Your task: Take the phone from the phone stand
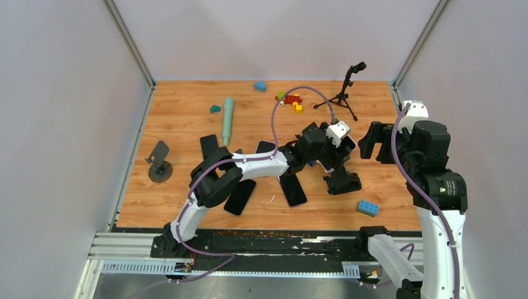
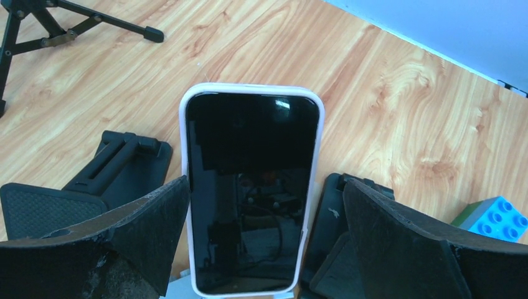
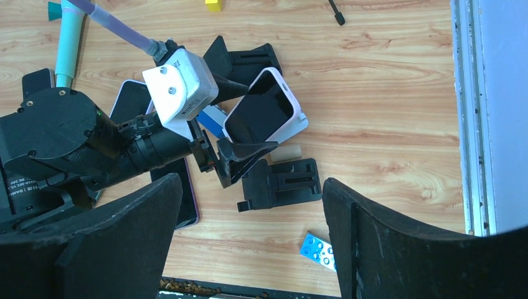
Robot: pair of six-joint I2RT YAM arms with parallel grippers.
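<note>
The phone (image 2: 252,187) has a dark screen and a white case and stands tilted between my left gripper's fingers. What bears it is mostly hidden; a pale piece shows at its lower edge. My left gripper (image 2: 266,184) is open and straddles it, with the left finger (image 2: 143,218) close to the case and the right finger (image 2: 398,230) a little apart. The phone also shows in the top view (image 1: 347,148) and the right wrist view (image 3: 264,111). My right gripper (image 1: 373,140) is open and empty, raised to the phone's right.
Black phone stands lie flat on either side of the phone (image 2: 118,162) (image 2: 336,205). A blue brick (image 1: 367,207) lies at the front right. Dark phones (image 1: 240,196) (image 1: 291,190) lie flat under the left arm. A tripod (image 1: 344,93), a teal stick (image 1: 228,118) and a grey stand (image 1: 160,163) stand further off.
</note>
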